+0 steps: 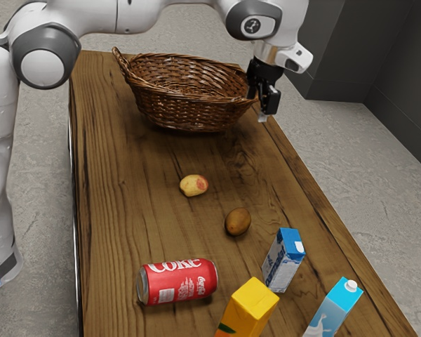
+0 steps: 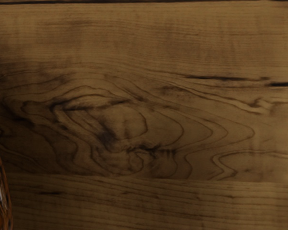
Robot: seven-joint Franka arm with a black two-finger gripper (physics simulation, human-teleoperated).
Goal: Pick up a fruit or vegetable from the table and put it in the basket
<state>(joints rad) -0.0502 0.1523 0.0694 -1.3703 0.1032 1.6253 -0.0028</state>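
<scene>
"Yellow and smooth, a juice carton pokes up at the bottom edge of the exterior view. Near it, toward the lower right, is a milk carton with a round white cap."

"What else is down low?"

"One red can, shiny and round, lying on its side at the lower left. Near the juice carton stands a little blue and white box with flat sides."

"Where's the fruit?"

"Both bits are on the table. Near the middle is a lumpy yellow fruit with a red patch. Just below and right of it is a brown fruit, shaped like an egg."

"And the basket?"

"Top middle. It's woven from brown twigs, all bumpy. The black gripper hangs beside its right end."

"Is it spread or closed?"

"I can't tell. The wrist view shows wood with swirly dark lines, and the basket's woven edge."
</scene>
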